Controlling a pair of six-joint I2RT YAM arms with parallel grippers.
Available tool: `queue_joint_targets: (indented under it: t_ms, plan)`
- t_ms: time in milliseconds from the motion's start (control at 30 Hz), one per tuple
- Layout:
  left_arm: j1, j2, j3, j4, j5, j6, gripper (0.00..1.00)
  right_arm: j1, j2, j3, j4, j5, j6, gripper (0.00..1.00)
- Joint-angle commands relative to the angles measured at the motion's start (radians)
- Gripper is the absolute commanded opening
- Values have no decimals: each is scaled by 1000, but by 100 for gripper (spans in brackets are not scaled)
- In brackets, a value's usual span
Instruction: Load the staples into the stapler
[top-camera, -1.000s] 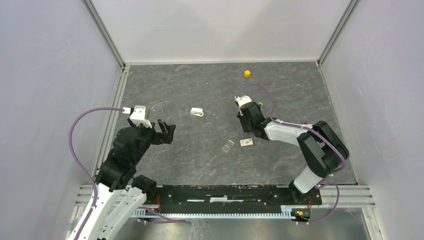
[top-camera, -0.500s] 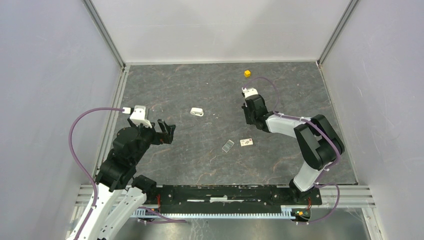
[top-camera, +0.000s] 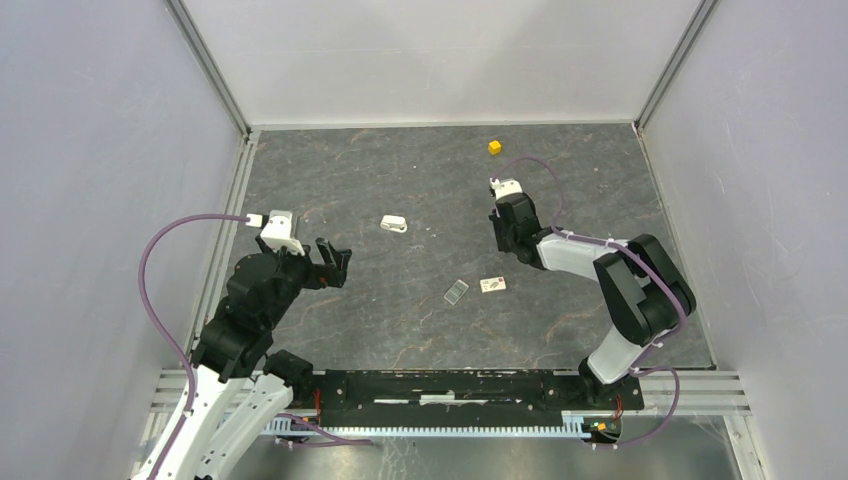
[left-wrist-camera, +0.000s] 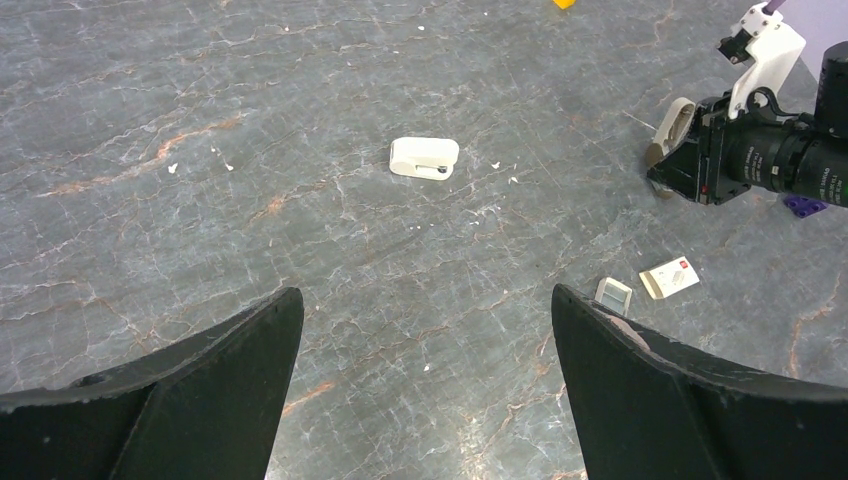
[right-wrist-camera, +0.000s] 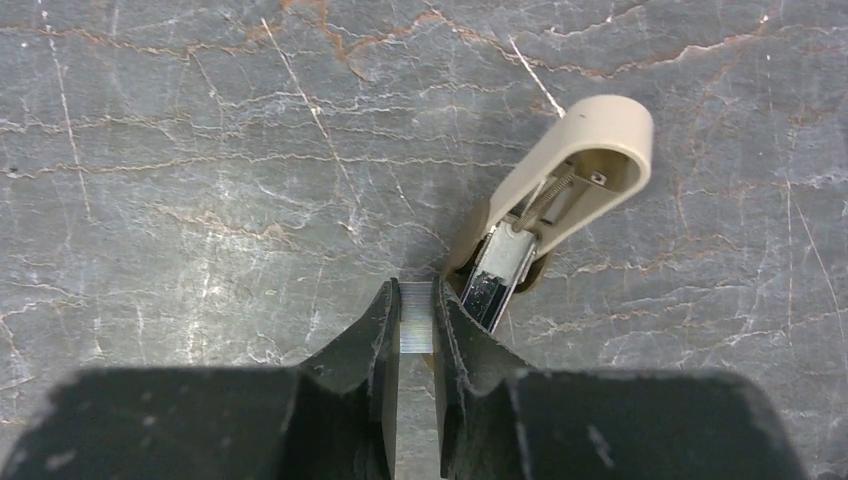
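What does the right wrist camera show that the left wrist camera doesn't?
Only right wrist: a thin silvery ribbed strip, apparently staples, pinched in the right gripper, and the metal channel of the hinged-open cream plastic stapler. Only left wrist: the open left gripper, a small white plastic piece, a pale card with dark marks. Both: stapler, grey marbled table.

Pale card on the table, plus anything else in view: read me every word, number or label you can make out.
On the pale card: dark marks and a small red spot, too small and blurred to read.
On the stapler, staples, white object and yellow cube: no text visible.
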Motion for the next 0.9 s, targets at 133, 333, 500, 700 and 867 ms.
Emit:
queue_joint_targets:
  t_ms: [133,333,500,700,867]
  plan:
    - [-4,5,9,30,-16,40,100,-11,-57,-40,32,-37,3,19]
    - [-3,6,9,29,-15,40,100,-10,-101,-26,17,-86,16,19]
    - [-3,-2,10,23,-20,40,100,-12,-140,6,-14,-71,17,20]
    - [-3,-3,8,25,-18,40,100,-25,-152,0,-8,9,21,20]
    - [-3,2,9,25,-7,40,100,-37,-168,-22,7,52,46,20]
